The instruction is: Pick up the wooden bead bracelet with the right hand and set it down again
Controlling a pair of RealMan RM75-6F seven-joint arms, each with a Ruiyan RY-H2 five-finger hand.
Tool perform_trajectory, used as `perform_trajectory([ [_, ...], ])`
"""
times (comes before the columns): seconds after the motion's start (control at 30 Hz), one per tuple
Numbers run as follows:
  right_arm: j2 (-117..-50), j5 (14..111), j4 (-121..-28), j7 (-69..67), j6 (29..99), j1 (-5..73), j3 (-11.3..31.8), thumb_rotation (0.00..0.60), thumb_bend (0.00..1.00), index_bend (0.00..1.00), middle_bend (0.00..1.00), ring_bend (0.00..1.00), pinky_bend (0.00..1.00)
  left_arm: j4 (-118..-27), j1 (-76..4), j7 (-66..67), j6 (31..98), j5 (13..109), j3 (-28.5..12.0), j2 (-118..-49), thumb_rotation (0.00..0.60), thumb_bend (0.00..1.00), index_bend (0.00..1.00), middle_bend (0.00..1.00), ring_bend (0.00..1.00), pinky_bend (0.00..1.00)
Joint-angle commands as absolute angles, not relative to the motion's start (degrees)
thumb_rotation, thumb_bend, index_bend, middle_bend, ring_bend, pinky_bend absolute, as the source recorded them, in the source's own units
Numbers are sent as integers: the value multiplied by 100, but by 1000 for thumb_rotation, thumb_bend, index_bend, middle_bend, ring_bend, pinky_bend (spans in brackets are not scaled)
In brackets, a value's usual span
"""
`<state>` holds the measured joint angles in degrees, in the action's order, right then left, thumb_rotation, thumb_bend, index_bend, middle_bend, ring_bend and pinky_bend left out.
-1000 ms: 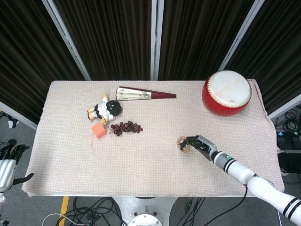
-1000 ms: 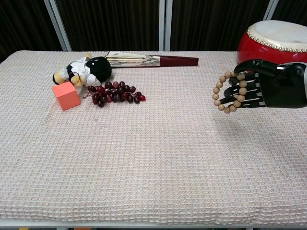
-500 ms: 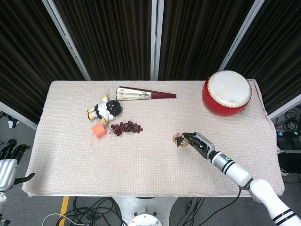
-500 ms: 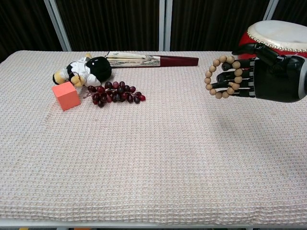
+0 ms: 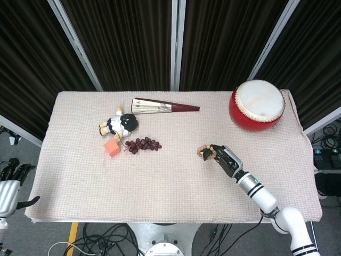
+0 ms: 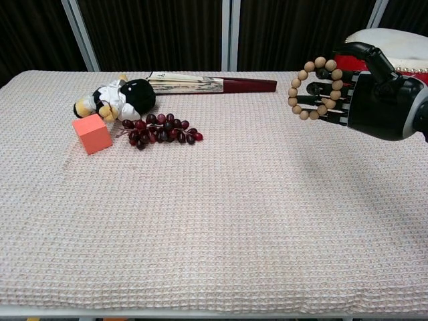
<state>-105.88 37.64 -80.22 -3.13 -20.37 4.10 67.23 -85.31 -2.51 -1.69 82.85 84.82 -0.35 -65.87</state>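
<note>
Even, bright overhead light on my feeds, soft faint shadows on the beige woven cloth surface (image 6: 200,214), both views sharp, black curtains (image 5: 128,42) dim.

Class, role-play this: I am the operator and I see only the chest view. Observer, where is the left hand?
Observer: The left hand hangs off the table's left edge, holding nothing; your view lacks it.
Operator: How far along the table is the bracelet?
Observer: From the head view, the wooden bead bracelet, held by the right hand, is right of centre, about mid-depth.
Operator: What shape is the drum behind the hand?
Observer: The red drum shows whole: round, pale top, near the back right corner.
</note>
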Motion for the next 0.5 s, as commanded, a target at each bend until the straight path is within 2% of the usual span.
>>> perform_trajectory([
  [0.03, -10622, 3718, -7964, -199, -2057, 404, 6754, 253, 502, 649, 632, 273, 0, -8538, -258, -155, 8280, 8475, -40, -6586, 600, 0, 194, 155, 51, 100],
  [0.17, -10624, 3648, -7947, -87, -2060, 395, 6787, 253, 524, 649, 632, 273, 0, -8522, -261, -167, 8281, 8465, -47, -6596, 600, 0, 194, 155, 51, 100],
  [0.5, -10625, 3588, -7954, 104, -1964, 405, 6790, 255, 663, 652, 622, 273, 0, -8461, -287, -200, 8245, 8445, -55, -6632, 600, 0, 194, 155, 51, 100],
])
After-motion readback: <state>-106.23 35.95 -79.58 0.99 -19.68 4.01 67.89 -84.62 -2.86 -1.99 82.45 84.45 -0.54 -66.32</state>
